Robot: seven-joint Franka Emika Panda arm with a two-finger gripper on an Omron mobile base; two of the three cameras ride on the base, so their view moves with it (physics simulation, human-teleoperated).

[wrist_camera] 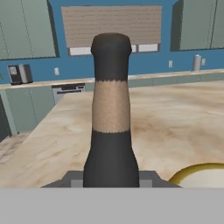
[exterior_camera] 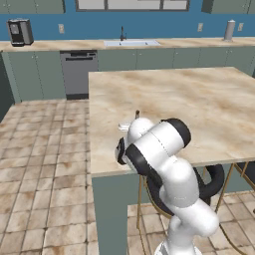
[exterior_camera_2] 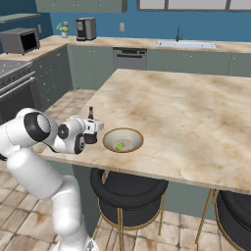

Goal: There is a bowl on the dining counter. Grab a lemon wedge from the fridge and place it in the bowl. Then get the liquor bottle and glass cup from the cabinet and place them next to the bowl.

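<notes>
The beige marbled tabletop (exterior_camera_2: 196, 117) stands in a blue-walled kitchen with grey-green cabinets. Near its edge, the bowl (exterior_camera_2: 122, 139) holds 1 lemon wedge (exterior_camera_2: 119, 145). Just beside it, the jaws (exterior_camera_2: 91, 133) are clamped on the upright liquor bottle (wrist_camera: 111, 122), whose base is hidden; the arm largely hides it in the left base view.

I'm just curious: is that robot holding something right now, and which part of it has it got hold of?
Yes: the pincer holds the bottle upright by its upper part, beside the bowl on the counter.
</notes>
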